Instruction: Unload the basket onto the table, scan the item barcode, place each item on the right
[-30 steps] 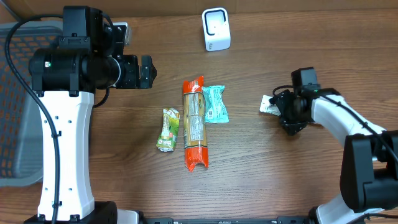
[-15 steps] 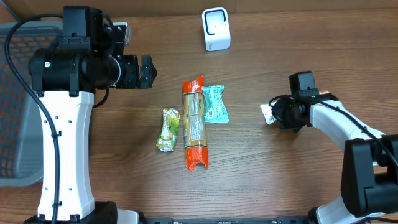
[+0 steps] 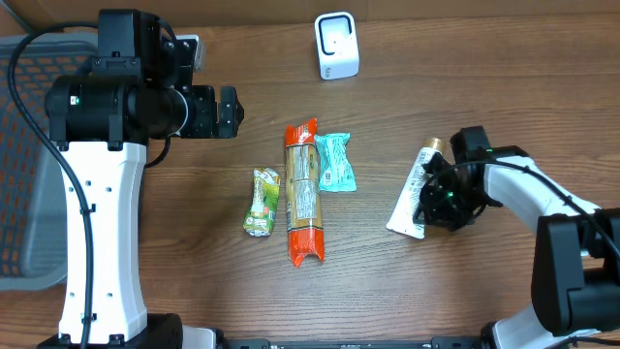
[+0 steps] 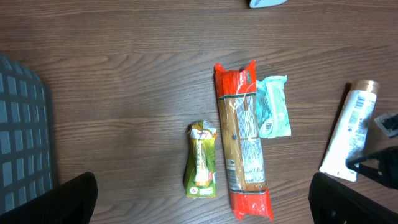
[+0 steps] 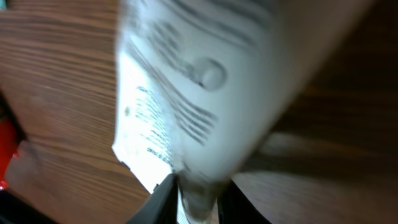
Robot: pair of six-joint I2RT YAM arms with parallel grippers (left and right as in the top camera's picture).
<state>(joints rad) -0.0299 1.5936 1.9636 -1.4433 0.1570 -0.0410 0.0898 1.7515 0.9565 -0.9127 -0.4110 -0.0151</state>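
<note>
White tube (image 3: 412, 192) is clenched in the right gripper (image 3: 432, 200); left gripper (image 3: 229, 111) gapes empty; scanner (image 3: 336, 46) well apart, so scanning remains undone.

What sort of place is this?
Probably a mock checkout bench: a wooden table with a white scanner at the far edge, packaged goods mid-table, and a mesh basket at the left.
</note>
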